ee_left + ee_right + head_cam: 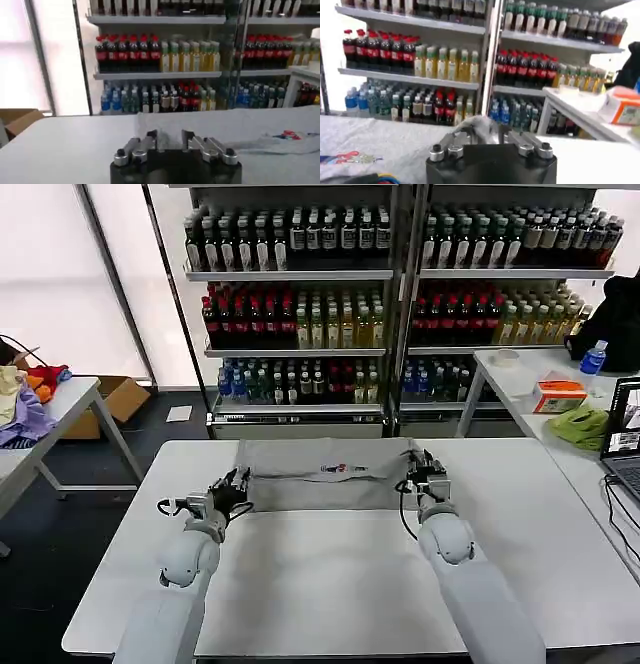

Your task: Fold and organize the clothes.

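Shirt (322, 474), light grey with a small multicoloured chest print, lies flat along the far edge of the desk (330, 584), folded into a long band running side to side, print facing up near the band's middle. Left gripper (232, 487) sits at the band's left end, near corner; right gripper (424, 467) at the right end. One at each end, both wide open, the right one not holding the cloth; the near edge is even and unwrinkled. Left wrist view: the left gripper's fingers (151, 138) stand wide apart with grey cloth between and beyond them; whether they actually pinch it, cannot tell. Right wrist view: a peak of grey fabric (481, 125) rises between the right gripper's widely spaced fingers (459, 137), but it is not closed on the shirt's edge. Room for moving: the whole near half of the desk is bare white surface, wide enough to draw the band toward the robot or fold it over. Far edge is tight, the shirt lying almost on it, with drink shelves (400, 304) beyond the gap. Side desk (560, 399) on the right carries a lime-green bundle (578, 426), well apart from the work.
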